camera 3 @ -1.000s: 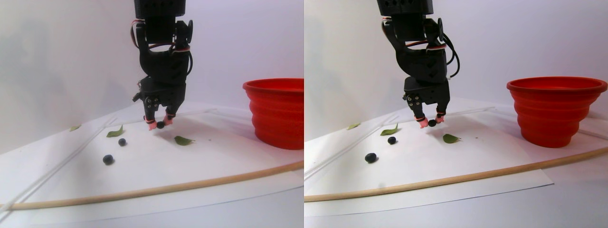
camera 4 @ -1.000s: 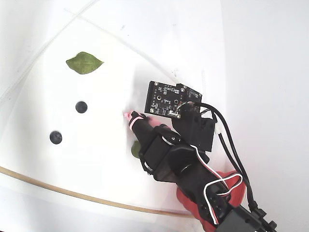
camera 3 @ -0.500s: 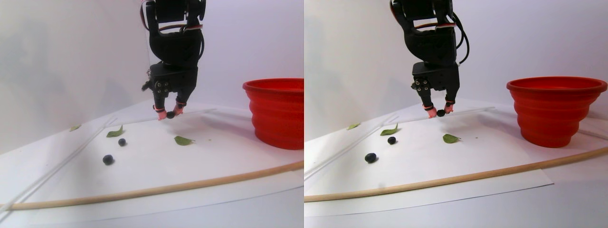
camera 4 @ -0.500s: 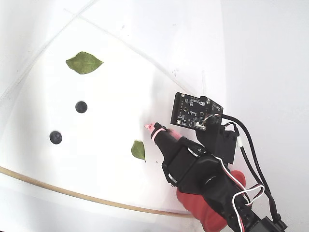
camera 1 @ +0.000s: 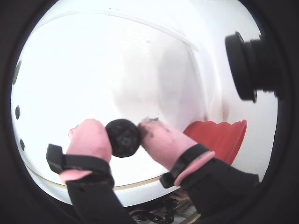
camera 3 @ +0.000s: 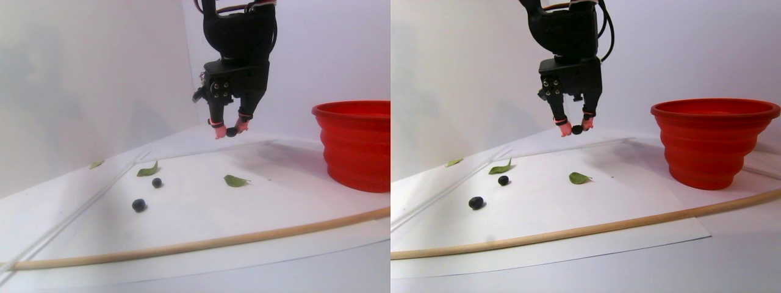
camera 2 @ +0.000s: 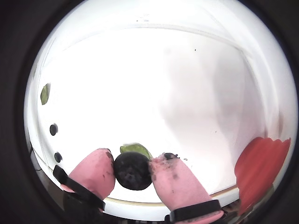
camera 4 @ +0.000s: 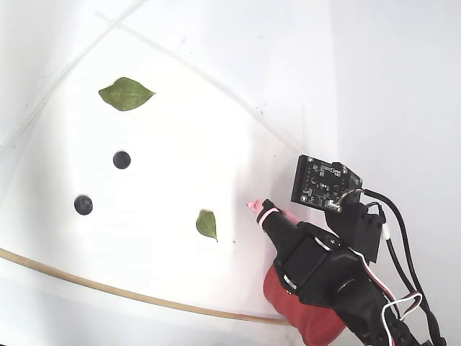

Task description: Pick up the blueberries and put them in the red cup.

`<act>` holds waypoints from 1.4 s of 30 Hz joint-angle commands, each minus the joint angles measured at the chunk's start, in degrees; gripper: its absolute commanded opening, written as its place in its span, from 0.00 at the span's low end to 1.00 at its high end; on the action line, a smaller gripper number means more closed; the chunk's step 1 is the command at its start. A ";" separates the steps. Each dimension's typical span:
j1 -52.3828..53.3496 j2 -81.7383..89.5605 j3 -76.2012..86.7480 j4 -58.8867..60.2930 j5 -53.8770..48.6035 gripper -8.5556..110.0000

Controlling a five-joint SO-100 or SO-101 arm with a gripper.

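My gripper [camera 3: 231,131] hangs high above the white paper, shut on one dark blueberry [camera 3: 232,131]. Both wrist views show that berry [camera 1: 123,137] [camera 2: 132,171] pinched between the pink fingertips [camera 1: 91,137]. Two more blueberries lie on the paper at the left of the stereo pair view, one nearer [camera 3: 139,205] and one farther [camera 3: 157,182]; in the fixed view they are at the left [camera 4: 83,205] [camera 4: 122,159]. The red cup [camera 3: 357,143] stands to the right of the gripper; in the fixed view the arm partly covers the cup [camera 4: 288,303].
Green leaves lie on the paper [camera 3: 235,180] [camera 3: 148,170] [camera 4: 126,94], one below the gripper in a wrist view [camera 2: 135,149]. A thin wooden rod [camera 3: 213,243] curves along the front of the white sheet [camera 3: 183,213]. A white wall stands behind.
The gripper has risen from the paper and moved right towards the red cup, still holding the blueberry. The two loose berries and the leaves have stayed put.
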 commanded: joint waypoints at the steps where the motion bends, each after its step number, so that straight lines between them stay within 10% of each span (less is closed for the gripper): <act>1: 0.97 9.67 0.26 1.85 0.26 0.19; 42: 18.11 29.79 2.46 20.48 -0.62 0.19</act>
